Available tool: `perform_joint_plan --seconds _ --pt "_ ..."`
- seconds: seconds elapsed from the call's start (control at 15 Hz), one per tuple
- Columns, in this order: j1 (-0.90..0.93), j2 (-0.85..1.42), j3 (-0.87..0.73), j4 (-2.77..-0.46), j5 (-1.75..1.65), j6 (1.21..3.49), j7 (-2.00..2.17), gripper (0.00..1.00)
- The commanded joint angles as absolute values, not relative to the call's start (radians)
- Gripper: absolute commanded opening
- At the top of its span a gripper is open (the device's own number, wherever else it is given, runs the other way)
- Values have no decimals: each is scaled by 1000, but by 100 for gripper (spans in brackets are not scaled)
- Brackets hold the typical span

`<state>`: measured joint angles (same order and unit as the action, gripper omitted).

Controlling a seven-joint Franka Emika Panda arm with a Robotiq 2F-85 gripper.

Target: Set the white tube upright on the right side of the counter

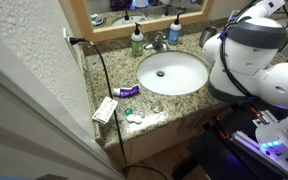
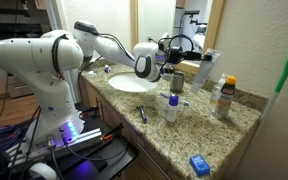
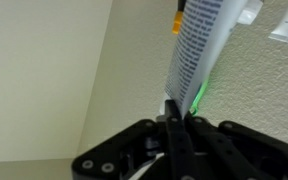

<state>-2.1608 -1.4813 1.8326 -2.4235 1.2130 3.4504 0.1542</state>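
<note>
In the wrist view my gripper (image 3: 174, 108) is shut on one end of the white tube (image 3: 199, 45), a slim tube with dark printed text that points away from the fingers in front of the textured beige wall. In an exterior view the gripper (image 2: 184, 68) hangs over the counter (image 2: 174, 135) past the sink, near a metal cup (image 2: 178, 80). The tube (image 2: 202, 72) seems to stand tilted just beyond it. In the exterior view from the counter's other end the arm's body hides the gripper and the tube, and the counter (image 1: 179, 100) shows around the basin.
The oval sink (image 1: 172, 72) and faucet (image 1: 159, 42) are mid-counter. A flat white card with print (image 1: 104, 108) lies at one end. A stubby white bottle with a blue cap (image 2: 171, 105), more bottles (image 2: 224, 95) and a blue item (image 2: 198, 163) stand at the other end, by the wall.
</note>
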Motion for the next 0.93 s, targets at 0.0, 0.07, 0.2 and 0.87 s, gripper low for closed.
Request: perform_joint_plan --seconds 0.0,0.07,0.2,0.87 --pt "-2211 -1481 1890 -2425 1265 3482 32 1" --pt "-2242 -1480 1922 -2414 1268 3489 53 1" --pt "-2191 -1475 1874 -2421 1245 3450 76 4" --pt "-2306 -1471 1965 -2350 1350 3479 68 1"
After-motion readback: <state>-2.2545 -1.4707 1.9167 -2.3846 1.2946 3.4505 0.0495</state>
